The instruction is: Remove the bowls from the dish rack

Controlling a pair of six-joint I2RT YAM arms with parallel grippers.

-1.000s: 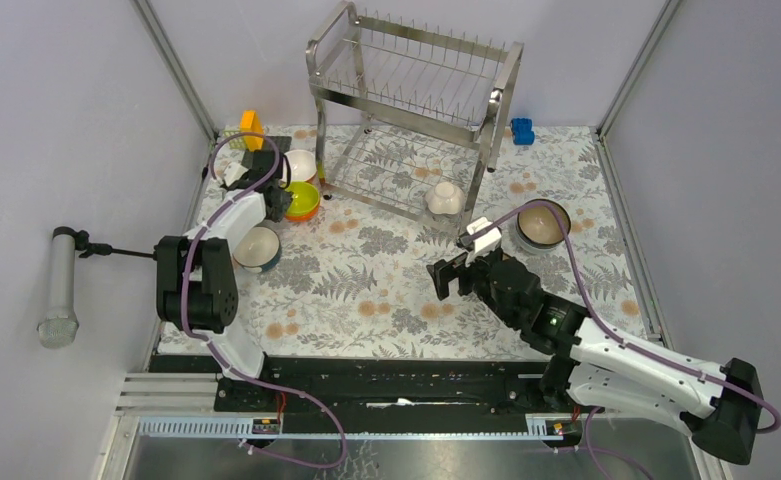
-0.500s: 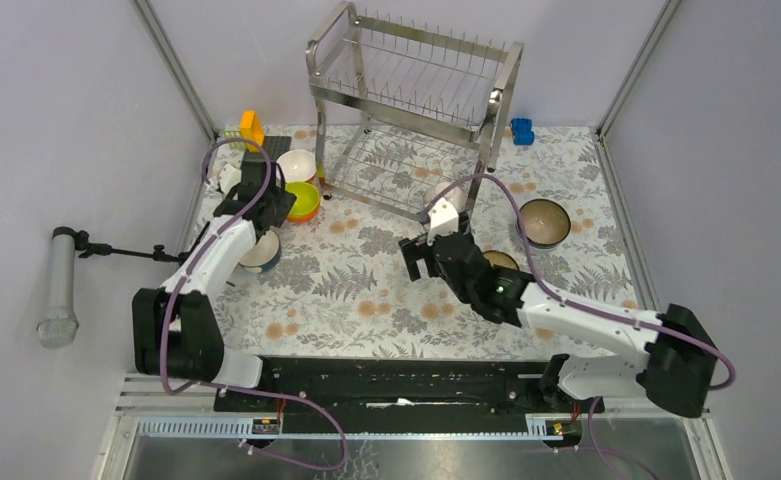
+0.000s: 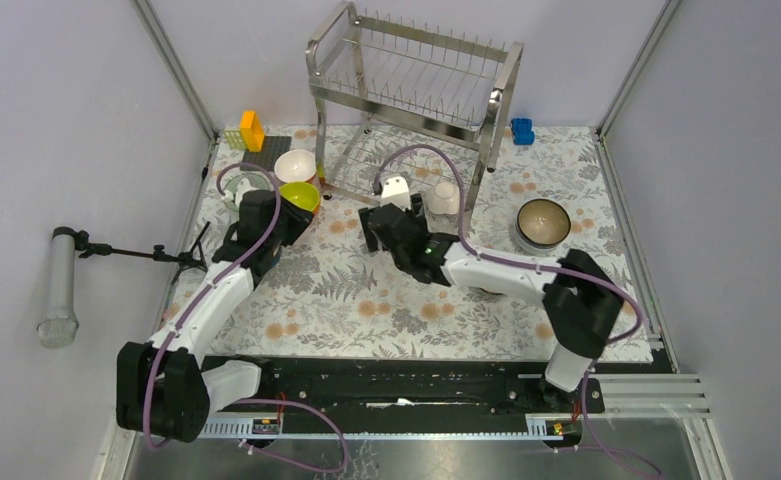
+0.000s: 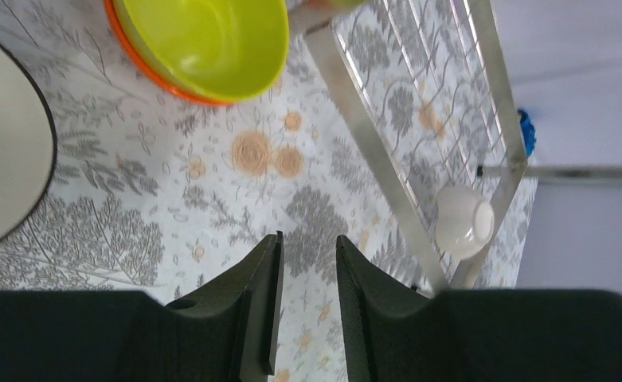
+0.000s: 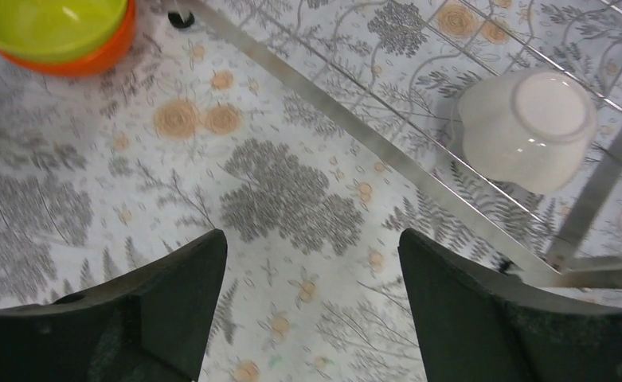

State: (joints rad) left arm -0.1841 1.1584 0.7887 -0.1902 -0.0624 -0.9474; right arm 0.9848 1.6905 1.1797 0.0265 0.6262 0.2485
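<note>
One small white bowl (image 5: 530,127) is the only bowl I can see in the dish rack (image 3: 503,88). It lies upside down on the lower shelf, at the rack's right end, just beside the front right leg. The other bowls sit on the desk (image 3: 366,290). A yellow-green bowl (image 3: 301,196) nests in an orange one near the far left corner, with another white bowl (image 3: 296,164) just behind it. A brown bowl (image 3: 543,222) stands toward the right edge.

The right end effector (image 5: 311,239) is spread wide and empty. It hangs over the desk just in front of the rack's lower front rail, with the white bowl ahead and to its right. The left end effector (image 4: 307,239) has its fingers only narrowly parted, with nothing between them, near the yellow-green bowl.

The white bowl looks glazed and rigid. I judge it light but smooth enough to slip, and likely to chip if it knocks the steel. Its rim rests on the wires, so only the foot and the curved wall can be reached. A wide grip across the wall, low down near the rim, seems surer than pinching the shallow foot. The front rail and the leg crowd that side, so the fingers would need to come in over the rail.
</note>
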